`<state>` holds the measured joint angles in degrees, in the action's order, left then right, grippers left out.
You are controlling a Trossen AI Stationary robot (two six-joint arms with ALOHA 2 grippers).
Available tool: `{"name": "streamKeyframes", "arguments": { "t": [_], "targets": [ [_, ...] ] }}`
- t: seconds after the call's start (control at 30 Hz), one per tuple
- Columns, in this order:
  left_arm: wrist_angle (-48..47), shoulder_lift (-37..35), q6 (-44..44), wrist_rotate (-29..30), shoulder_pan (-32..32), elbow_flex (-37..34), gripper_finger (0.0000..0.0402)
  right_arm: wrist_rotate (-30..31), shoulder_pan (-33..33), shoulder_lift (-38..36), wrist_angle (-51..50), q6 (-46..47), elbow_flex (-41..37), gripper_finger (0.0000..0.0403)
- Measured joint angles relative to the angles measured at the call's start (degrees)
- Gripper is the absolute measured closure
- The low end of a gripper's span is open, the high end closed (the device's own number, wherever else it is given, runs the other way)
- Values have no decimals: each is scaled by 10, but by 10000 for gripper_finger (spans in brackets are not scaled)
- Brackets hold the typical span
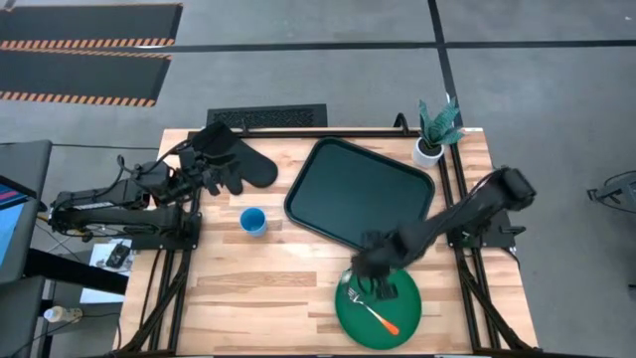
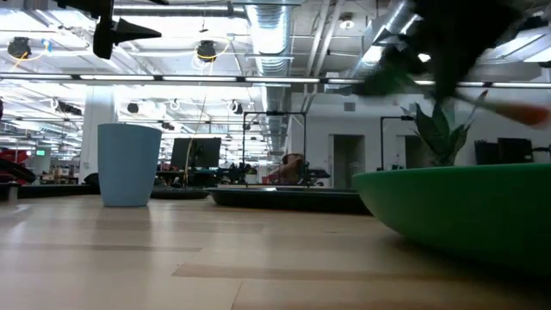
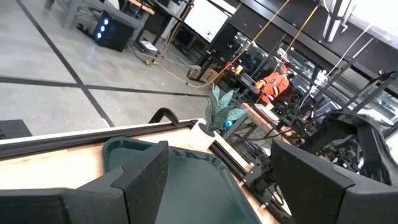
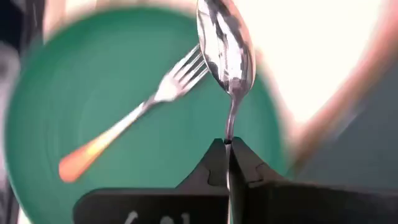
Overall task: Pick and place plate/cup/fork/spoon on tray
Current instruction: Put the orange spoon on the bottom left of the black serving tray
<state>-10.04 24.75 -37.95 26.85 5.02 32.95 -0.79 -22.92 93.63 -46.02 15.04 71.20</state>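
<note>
The green plate [image 1: 378, 306] lies near the table's front edge, right of centre. The orange-handled fork [image 1: 376, 313] lies on it, also seen in the right wrist view [image 4: 134, 118]. My right gripper [image 1: 378, 270] hovers over the plate's far part, shut on the spoon [image 4: 225, 43]. The dark tray [image 1: 358, 191] lies behind the plate. The blue cup [image 1: 252, 221] stands upright left of the tray. My left gripper [image 3: 224, 186] is open and empty at the table's left, near the oven mitt. My right gripper pinches the spoon's thin metal neck [image 4: 229, 134] between its two shut fingertips. The silver bowl [image 4: 225, 43] sticks out ahead of the fingers. The orange handle sticks out behind the fingers. The spoon is lifted clear above the plate [image 4: 124, 93].
A black oven mitt [image 1: 234, 159] lies at the far left of the table. A white pot with a green plant [image 1: 432, 134] stands at the far right corner, beside the tray. Bare wood lies between the cup and the plate.
</note>
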Motion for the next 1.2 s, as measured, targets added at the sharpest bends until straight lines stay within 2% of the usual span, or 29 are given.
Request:
{"name": "streamKeyframes", "arguments": {
  "t": [0.1, 0.17, 0.27, 0.37, 0.47, 0.57, 0.63, 0.8, 1.0, 1.1, 1.2],
  "targets": [
    [0, 0, -4, 6, 0, 0, 136, 28, 55, -68, 32, 22, -5, 401],
    [0, 0, -10, 6, 0, 0, 136, 55, 94, -114, 89, 38, -17, 402],
    [1, 0, -25, 4, 0, 0, 136, 104, 143, -183, 264, 51, -64, 402],
    [14, 0, -37, -13, 0, 0, 136, 101, 183, -229, 474, 60, -137, 402],
    [69, 6, -21, -66, 1, 0, 136, 99, 211, -244, 650, 85, -207, 402],
    [165, 38, 8, -151, 8, 0, 136, 97, 233, -238, 765, 108, -248, 402],
    [223, 77, 6, -202, 22, 0, 136, 91, 243, -222, 801, 111, -254, 402],
    [297, 199, -40, -325, 71, 0, 136, 58, 250, -180, 866, 113, -254, 402],
    [480, 325, -94, -463, 124, 0, 136, 50, 249, -143, 884, 130, -254, 402],
    [500, 379, -126, -515, 140, 14, 136, 39, 249, -122, 899, 140, -254, 402],
    [501, 427, -115, -552, 144, 45, 136, 25, 249, -103, 920, 161, -254, 402]
  ]
}}
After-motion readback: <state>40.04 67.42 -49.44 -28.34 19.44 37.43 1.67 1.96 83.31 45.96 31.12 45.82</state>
